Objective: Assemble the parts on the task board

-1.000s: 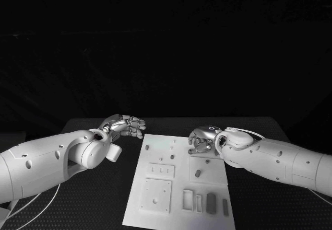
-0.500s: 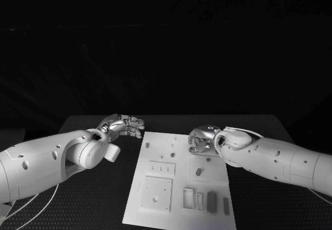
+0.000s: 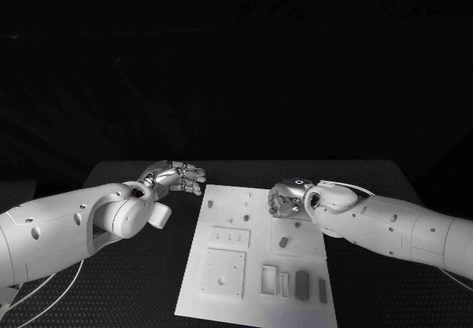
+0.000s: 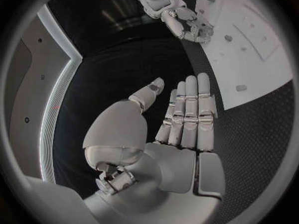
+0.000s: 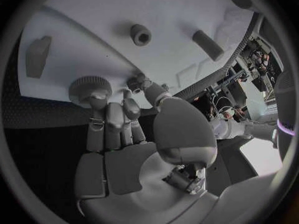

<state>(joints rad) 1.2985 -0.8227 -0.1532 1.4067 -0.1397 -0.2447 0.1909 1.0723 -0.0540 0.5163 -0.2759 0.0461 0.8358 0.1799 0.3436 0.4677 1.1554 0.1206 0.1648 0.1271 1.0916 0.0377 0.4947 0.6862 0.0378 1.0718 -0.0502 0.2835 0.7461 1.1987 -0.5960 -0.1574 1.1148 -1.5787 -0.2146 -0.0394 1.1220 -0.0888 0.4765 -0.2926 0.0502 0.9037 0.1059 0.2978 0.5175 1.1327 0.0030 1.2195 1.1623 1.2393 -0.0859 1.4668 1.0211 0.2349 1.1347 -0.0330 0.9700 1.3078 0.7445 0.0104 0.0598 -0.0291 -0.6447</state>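
The white task board [image 3: 258, 254] lies in the middle of the black table, with small grey parts on it: an oblong peg [image 3: 284, 242] and dark pieces [image 3: 301, 285] near its front end. My left hand [image 3: 178, 176] hovers over the table off the board's far left corner. Its fingers [image 4: 187, 109] are straight, its thumb is apart, and it holds nothing. My right hand [image 3: 288, 198] is curled over the board's far right part. Its fingertips [image 5: 93, 104] touch a round knurled part [image 5: 90, 88]. Whether it grips that part is unclear. A ring part [image 5: 141, 35] and a peg [image 5: 207, 45] lie beyond.
Raised blocks and slotted recesses [image 3: 223, 273] take up the board's near left half. Black table [image 3: 128, 287] runs along both long sides of the board. The right arm [image 3: 394, 229] lies across the table to the right of the board.
The whole picture has shifted slightly. Both hands keep much the same places; the left hand has drawn a little away from the board's corner.
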